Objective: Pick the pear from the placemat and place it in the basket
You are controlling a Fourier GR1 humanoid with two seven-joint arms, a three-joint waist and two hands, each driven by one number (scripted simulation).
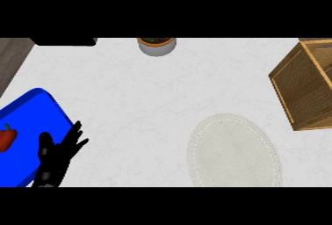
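Note:
A round cream placemat [234, 151] lies on the white counter at the lower right, and I see no pear on it or anywhere else in the head view. The woven wicker basket [304, 88] stands at the right edge, partly cut off. My left hand [58, 156] rests at the lower left with its fingers straight and pointing up, over the edge of a blue tray. It holds nothing. My right hand does not show.
A blue tray [29, 127] at the left carries a red pepper [6, 137]. A grey pot with a plant [156, 45] stands at the back centre. A dark object [63, 41] sits at the back left.

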